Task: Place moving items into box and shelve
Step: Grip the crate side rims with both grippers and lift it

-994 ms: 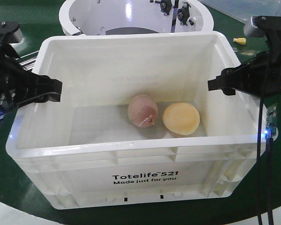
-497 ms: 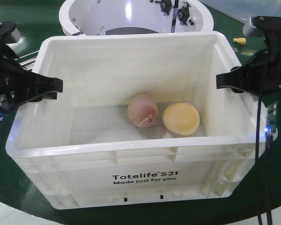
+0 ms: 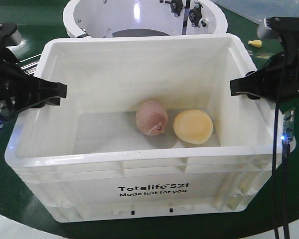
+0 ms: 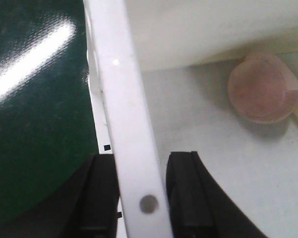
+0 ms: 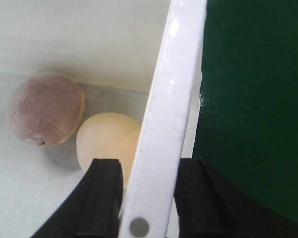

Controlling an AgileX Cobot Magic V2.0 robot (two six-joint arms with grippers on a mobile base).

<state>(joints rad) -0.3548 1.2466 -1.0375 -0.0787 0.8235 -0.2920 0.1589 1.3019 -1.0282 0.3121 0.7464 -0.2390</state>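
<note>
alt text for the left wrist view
The rim of a white crate runs up the frame, gripped between two black fingers. Right of it, a pink plush ball lies on the crate floor; left of it, dark green surface.

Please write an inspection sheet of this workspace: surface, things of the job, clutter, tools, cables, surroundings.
Surface: glossy dark green table.
Job's things: white box stands upright; pink ball and yellow ball lie side by side on its floor.
Clutter: small yellow object behind the box, to the right.
Tools: left tool clamps the left rim; right tool clamps the right rim.
Cables: black cable hangs beside the right arm.
Surroundings: round white housing behind the box.
</note>
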